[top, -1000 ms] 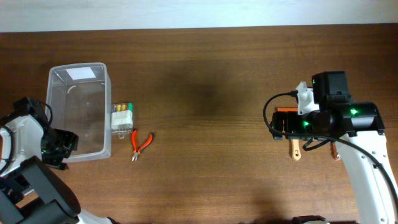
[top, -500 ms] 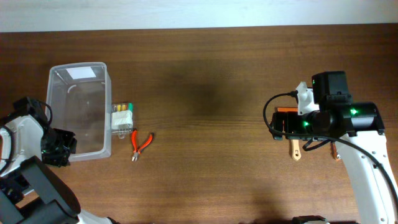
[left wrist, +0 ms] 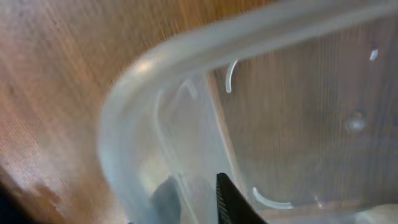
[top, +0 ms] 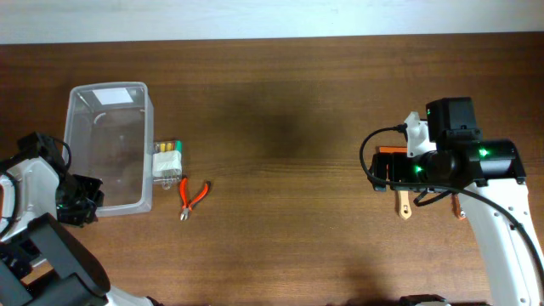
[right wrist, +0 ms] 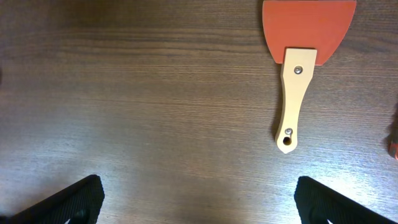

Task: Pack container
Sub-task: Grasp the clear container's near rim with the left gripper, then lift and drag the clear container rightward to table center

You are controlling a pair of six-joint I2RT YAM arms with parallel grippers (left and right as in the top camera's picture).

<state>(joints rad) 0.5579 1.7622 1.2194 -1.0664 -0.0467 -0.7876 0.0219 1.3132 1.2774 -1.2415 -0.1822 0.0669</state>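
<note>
— What does the container (top: pixel 109 149) look like?
— Clear plastic, rectangular, with rounded corners and a thick glossy rim, no lid. It stands on the dark wood-grain counter (top: pixel 280 102).
— And the claws?
— The left claw (left wrist: pixel 198 202) pinches the container's corner wall. The right claw (right wrist: pixel 199 202), well apart from the container, is spread wide.

Container (top: pixel 150 136) shifted slightly toward top of frame and a touch right. Left gripper (top: pixel 85 201), at container's lower-left corner, stayed in place; jaws narrowed from wide to pinching corner wall.
</note>
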